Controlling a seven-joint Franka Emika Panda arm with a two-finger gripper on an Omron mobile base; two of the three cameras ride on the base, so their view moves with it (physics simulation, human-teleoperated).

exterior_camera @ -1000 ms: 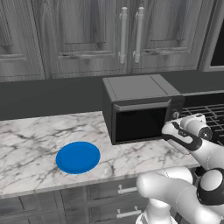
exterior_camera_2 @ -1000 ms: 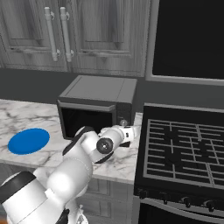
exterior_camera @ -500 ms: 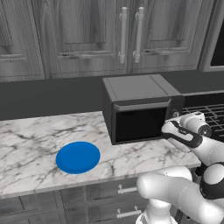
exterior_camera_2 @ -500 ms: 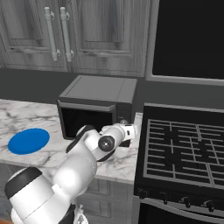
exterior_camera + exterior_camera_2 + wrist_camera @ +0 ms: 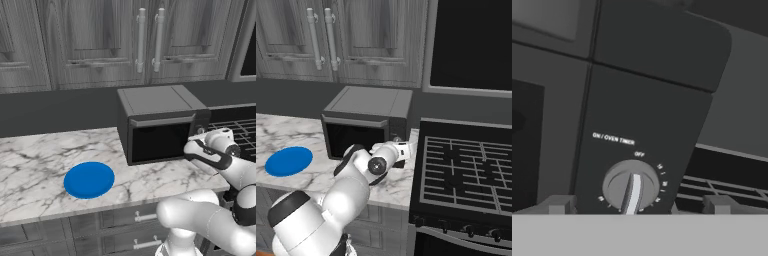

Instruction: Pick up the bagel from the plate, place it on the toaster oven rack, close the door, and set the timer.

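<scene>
The toaster oven's door (image 5: 157,142) (image 5: 353,137) is up and shut, so the rack behind it is hidden. No bagel is in view, and the blue plate (image 5: 89,180) (image 5: 288,161) lies bare on the marble counter, left of the oven. My gripper (image 5: 639,206) is open and holds nothing. It hovers close in front of the oven's right control panel. The round timer knob (image 5: 631,187) sits between the two fingertips (image 5: 561,205), which stand well apart from it on either side. The knob's pale pointer points straight down.
A black gas stove with grates (image 5: 466,167) adjoins the counter right of the oven. Wood-grain cabinet doors (image 5: 150,40) hang above. The marble counter (image 5: 40,155) stretches left past the plate.
The hand has crept slightly up and toward the oven's control panel. The jaws stay wide, and the plate and door have not moved.
</scene>
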